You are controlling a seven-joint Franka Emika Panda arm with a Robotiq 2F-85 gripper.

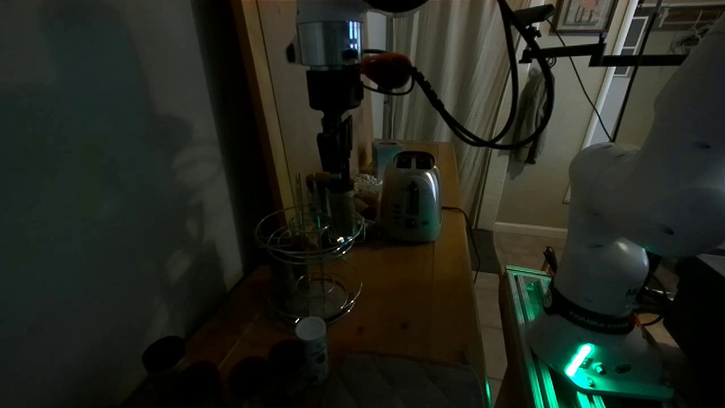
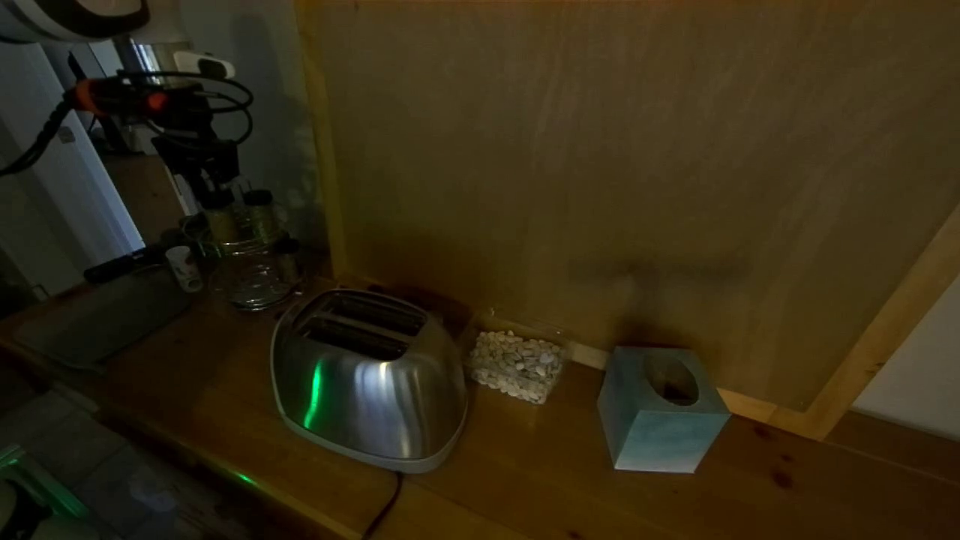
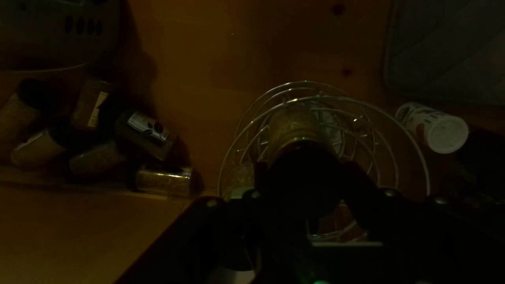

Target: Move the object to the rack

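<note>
Hand (image 3: 305, 181): clamped on jar (image 1: 341, 212)
Jar: held upright at rack (image 1: 310, 262), upper ring; seating unclear
Rack: stood by wall-side edge of bench (image 1: 408, 294)
Loose jars (image 3: 144, 132): laid near same edge

FRANKA EMIKA on black band (image 1: 592, 320) of robot arm (image 1: 600, 260), M above, leaf-like emblem on label (image 3: 146, 126) of jar (image 3: 140, 139), wording illegible
</note>
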